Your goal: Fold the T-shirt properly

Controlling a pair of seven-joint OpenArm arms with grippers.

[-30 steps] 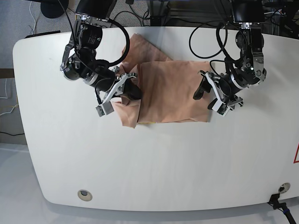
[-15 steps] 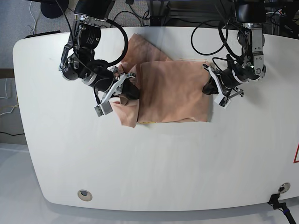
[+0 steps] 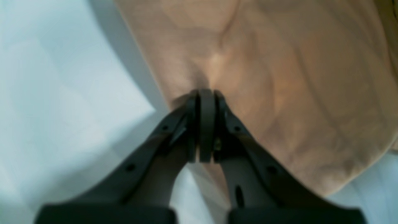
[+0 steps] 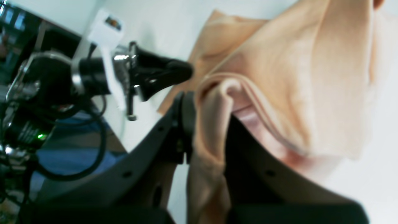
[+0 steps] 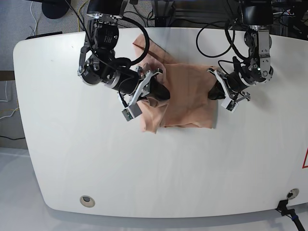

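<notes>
The peach-pink T-shirt (image 5: 188,103) lies partly folded at the table's back centre. My right gripper (image 5: 161,91), on the left in the base view, is shut on a bunched fold of the T-shirt (image 4: 295,77); cloth runs between its fingertips (image 4: 209,93) and hangs below them. My left gripper (image 5: 214,90) sits at the T-shirt's right edge. In the left wrist view its jaws are pressed together (image 3: 202,93), and the cloth (image 3: 279,77) puckers at the tips. The left gripper (image 4: 168,73) also shows beyond the lifted fold.
The white table (image 5: 72,144) has a round grommet hole (image 5: 86,201) near its front left and another (image 5: 291,193) at the front right. Black cables (image 5: 211,43) loop over the back edge by both arm bases.
My right gripper has carried the shirt's left part rightward over the middle, so the shirt looks narrower. My left gripper moved onto the right edge and has stayed there.
</notes>
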